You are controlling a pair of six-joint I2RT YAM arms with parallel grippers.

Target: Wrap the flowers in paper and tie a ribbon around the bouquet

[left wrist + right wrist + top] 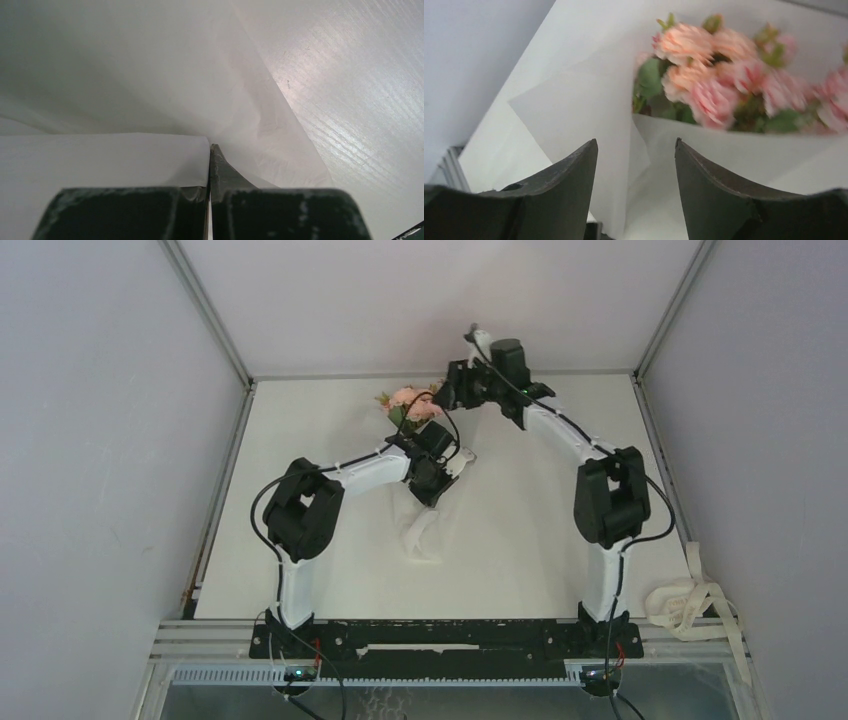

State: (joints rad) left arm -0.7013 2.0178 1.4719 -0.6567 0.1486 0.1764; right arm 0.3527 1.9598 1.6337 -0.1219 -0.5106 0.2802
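Wrapping is looking mostly done: paper (150, 75) is cupping the flowers (709, 70) at the far middle of the table (520, 540), left gripper (210, 148) is clamping it, right gripper (636, 145) is hanging open, ribbon (685, 600) is lying untied off the right edge

Both arms are made of smooth white links joined by bulky black joint housings, and the left arm (320, 490) has the same build as the right arm (606, 502). A thin black cable (256, 512) makes a loop outside each one. Their feet are bolted on a long black base rail (440, 636), where a small green lamp (297, 673) glows, and beside it there is maybe a thin red wire; it is too small to be sure. The left claw (210, 150) has dark, greenish-black fingers with whitish scuffs. The right claw (636, 142) has dark fingers that taper to pointed tips.
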